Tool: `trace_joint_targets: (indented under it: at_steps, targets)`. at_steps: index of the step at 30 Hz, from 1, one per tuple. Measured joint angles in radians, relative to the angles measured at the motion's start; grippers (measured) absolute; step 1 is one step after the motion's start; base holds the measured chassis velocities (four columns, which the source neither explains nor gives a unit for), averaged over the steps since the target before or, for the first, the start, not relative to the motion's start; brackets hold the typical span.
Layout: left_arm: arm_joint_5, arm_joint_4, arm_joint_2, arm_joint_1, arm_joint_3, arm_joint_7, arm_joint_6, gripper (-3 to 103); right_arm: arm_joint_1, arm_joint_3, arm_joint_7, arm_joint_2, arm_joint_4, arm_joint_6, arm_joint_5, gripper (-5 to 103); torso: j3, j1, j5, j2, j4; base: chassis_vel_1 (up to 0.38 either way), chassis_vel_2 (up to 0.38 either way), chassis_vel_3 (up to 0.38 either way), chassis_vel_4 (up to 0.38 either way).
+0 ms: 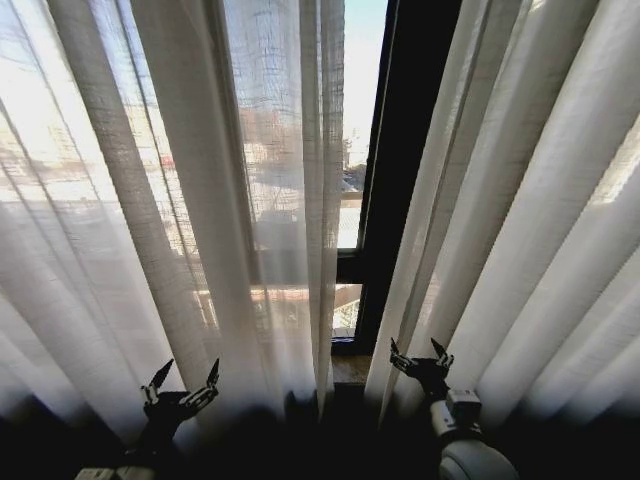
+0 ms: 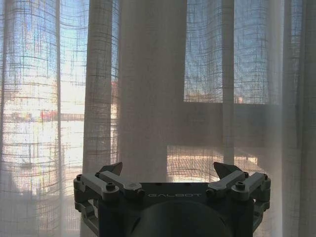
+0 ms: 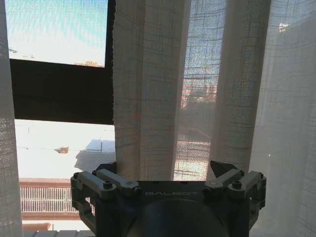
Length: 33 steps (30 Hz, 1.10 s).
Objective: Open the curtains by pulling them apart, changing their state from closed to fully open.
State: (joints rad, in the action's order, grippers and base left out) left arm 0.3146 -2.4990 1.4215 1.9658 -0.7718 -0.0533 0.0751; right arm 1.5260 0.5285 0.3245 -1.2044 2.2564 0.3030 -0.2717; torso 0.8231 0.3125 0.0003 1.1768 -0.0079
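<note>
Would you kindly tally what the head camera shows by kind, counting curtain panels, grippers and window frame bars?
Curtain panels: 2, the left curtain panel and the right curtain panel, with a gap between them.
Grippers: 2, the left gripper and the right gripper, both with fingers open and holding nothing.
Dark window frame bars: 2, the upright bar and the crossbar in the gap.
Total: 6.

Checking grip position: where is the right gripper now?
In the head view, the right gripper is low on the right, open, at the right curtain's inner edge beside the dark window frame.
</note>
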Motion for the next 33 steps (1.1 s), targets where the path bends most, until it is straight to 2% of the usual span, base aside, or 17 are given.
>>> trace_joint_targets:
  at_steps: [2, 4, 5, 9, 18, 19, 20, 22, 23, 26, 28, 30, 31, 33]
  targets:
    - [-0.006, 0.000, 0.002, 0.003, 0.003, 0.000, 0.001, 100, -0.040, 0.001, 0.010, 0.012, -0.018, 0.015, -0.037, 100, 0.000, 0.000, -0.0003, 0.000, 0.0003, 0.000, 0.000, 0.000, 0.000]
    - [-0.013, 0.000, -0.002, 0.005, 0.001, 0.001, 0.002, 100, -0.101, -0.001, 0.027, 0.026, -0.034, 0.045, -0.126, 100, 0.001, 0.001, -0.0005, -0.001, 0.0006, 0.000, 0.000, 0.000, 0.000]
    - [-0.013, 0.000, -0.002, 0.005, 0.001, 0.001, 0.002, 100, -0.101, -0.001, 0.027, 0.026, -0.034, 0.045, -0.126, 100, 0.001, 0.001, -0.0005, -0.001, 0.0006, 0.000, 0.000, 0.000, 0.000]
    - [-0.014, 0.000, -0.009, 0.007, -0.003, 0.001, 0.002, 100, -0.188, -0.001, 0.041, 0.060, -0.067, 0.079, -0.224, 100, 0.001, 0.002, 0.0001, -0.001, 0.0002, 0.000, 0.000, 0.000, 0.000]
    - [-0.028, -0.001, -0.002, 0.012, 0.011, 0.002, -0.001, 100, -0.264, 0.001, 0.037, 0.116, -0.156, 0.091, -0.283, 101, 0.001, 0.001, -0.0002, -0.001, 0.0003, 0.000, 0.000, 0.000, 0.000]
    - [-0.036, -0.001, 0.001, 0.015, 0.013, 0.002, -0.007, 100, -0.276, -0.006, 0.036, 0.121, -0.172, 0.090, -0.293, 97, 0.001, 0.001, -0.0002, -0.001, 0.0001, 0.000, 0.000, 0.000, 0.000]
    - [-0.036, -0.001, 0.001, 0.015, 0.013, 0.002, -0.007, 100, -0.276, -0.006, 0.036, 0.121, -0.172, 0.090, -0.293, 97, 0.001, 0.001, -0.0002, -0.001, 0.0001, 0.000, 0.000, 0.000, 0.000]
    - [-0.041, -0.001, 0.008, 0.018, 0.013, 0.001, -0.019, 100, -0.291, -0.015, 0.036, 0.120, -0.184, 0.088, -0.296, 87, 0.001, 0.001, 0.0000, -0.001, 0.0002, 0.000, 0.000, 0.000, 0.000]
    - [-0.041, -0.001, 0.008, 0.018, 0.013, 0.001, -0.019, 100, -0.291, -0.015, 0.036, 0.120, -0.184, 0.088, -0.296, 87, 0.001, 0.001, 0.0000, -0.001, 0.0002, 0.000, 0.000, 0.000, 0.000]
    - [-0.044, -0.001, 0.012, 0.024, 0.007, 0.001, -0.031, 100, -0.305, -0.023, 0.037, 0.108, -0.191, 0.086, -0.296, 71, 0.001, 0.001, 0.0001, -0.001, 0.0002, 0.000, 0.000, 0.000, 0.000]
    - [-0.044, -0.001, 0.012, 0.025, 0.005, 0.001, -0.032, 100, -0.306, -0.024, 0.037, 0.107, -0.191, 0.085, -0.296, 71, 0.001, 0.001, 0.0001, -0.001, 0.0003, 0.000, 0.000, 0.000, 0.000]
    - [-0.044, -0.001, 0.011, 0.025, 0.000, 0.001, -0.033, 100, -0.305, -0.024, 0.037, 0.106, -0.190, 0.082, -0.293, 60, 0.001, 0.001, -0.0002, -0.001, 0.0002, 0.000, 0.000, 0.000, 0.000]
    - [-0.044, -0.001, 0.011, 0.025, 0.000, 0.001, -0.033, 100, -0.305, -0.024, 0.037, 0.106, -0.190, 0.082, -0.293, 60, 0.001, 0.001, -0.0002, -0.001, 0.0002, 0.000, 0.000, 0.000, 0.000]
    - [-0.043, -0.001, 0.009, 0.024, -0.001, 0.001, -0.033, 100, -0.301, -0.019, 0.036, 0.107, -0.186, 0.070, -0.291, 49, 0.001, 0.001, -0.0002, -0.001, 0.0002, 0.000, 0.000, 0.000, 0.000]
